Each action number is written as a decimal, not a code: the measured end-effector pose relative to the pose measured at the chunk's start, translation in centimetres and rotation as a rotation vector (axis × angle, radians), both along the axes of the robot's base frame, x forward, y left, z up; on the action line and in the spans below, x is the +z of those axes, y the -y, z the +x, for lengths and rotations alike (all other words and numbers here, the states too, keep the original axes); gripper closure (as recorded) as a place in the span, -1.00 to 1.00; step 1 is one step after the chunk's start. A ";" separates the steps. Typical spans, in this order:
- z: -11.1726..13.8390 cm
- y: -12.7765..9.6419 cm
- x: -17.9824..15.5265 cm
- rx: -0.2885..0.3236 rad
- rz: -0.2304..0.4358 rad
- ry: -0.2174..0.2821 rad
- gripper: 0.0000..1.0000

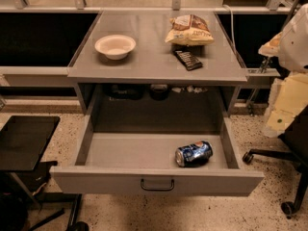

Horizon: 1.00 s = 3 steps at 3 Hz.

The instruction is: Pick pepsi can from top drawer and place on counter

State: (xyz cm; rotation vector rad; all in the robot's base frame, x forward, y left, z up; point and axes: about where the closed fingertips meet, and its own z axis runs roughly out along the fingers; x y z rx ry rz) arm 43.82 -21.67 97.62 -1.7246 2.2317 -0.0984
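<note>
In open drawer (126,154), below bench (153,57) front edge toward right corner: can (193,153) on side, long axis left-right, silver end facing left. Pincer partly in view; open.

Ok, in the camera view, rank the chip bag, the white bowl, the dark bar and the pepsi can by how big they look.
1. chip bag
2. white bowl, nearly the bag's size, so unsure
3. pepsi can, nearer the camera in the top drawer, which inflates it
4. dark bar
The gripper is partly in view.
</note>
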 end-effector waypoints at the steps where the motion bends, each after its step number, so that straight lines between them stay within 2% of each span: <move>1: 0.0 0.0 0.0 0.000 0.001 0.003 -1.00; 2: 1.4 0.9 -1.5 -0.031 0.032 -0.038 -1.00; 3: 1.6 0.9 -1.8 -0.031 0.034 -0.041 -1.00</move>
